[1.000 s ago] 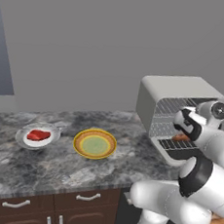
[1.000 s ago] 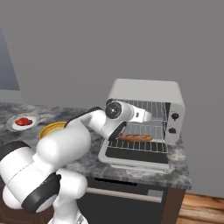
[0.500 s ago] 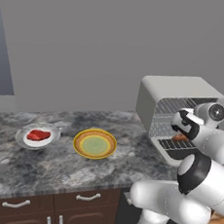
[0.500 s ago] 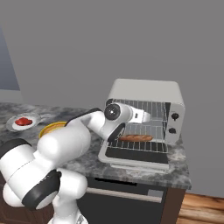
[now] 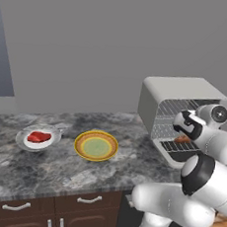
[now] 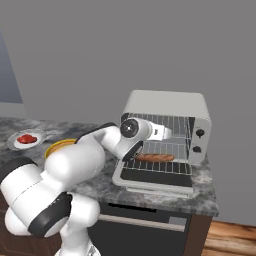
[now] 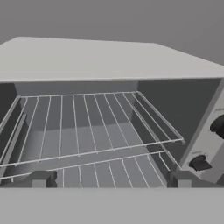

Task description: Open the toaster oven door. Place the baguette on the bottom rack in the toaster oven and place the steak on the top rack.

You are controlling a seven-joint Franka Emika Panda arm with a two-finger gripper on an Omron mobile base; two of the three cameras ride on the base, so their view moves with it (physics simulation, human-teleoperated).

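The fingers [image 7: 109,179] stood apart and empty before the toaster oven [image 6: 167,107]; the baguette [image 6: 155,157] lay on the bottom rack [image 6: 160,165], while the steak [image 5: 38,137] waited on its plate [image 5: 51,133].

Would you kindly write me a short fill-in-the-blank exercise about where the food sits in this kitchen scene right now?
1. The toaster oven door is ____.
2. The baguette lies on the ____ rack.
3. The steak lies on a ____ plate on the counter.
4. The gripper, in front of the toaster oven, has its jaws ____.

Missing words: open; bottom; white; open
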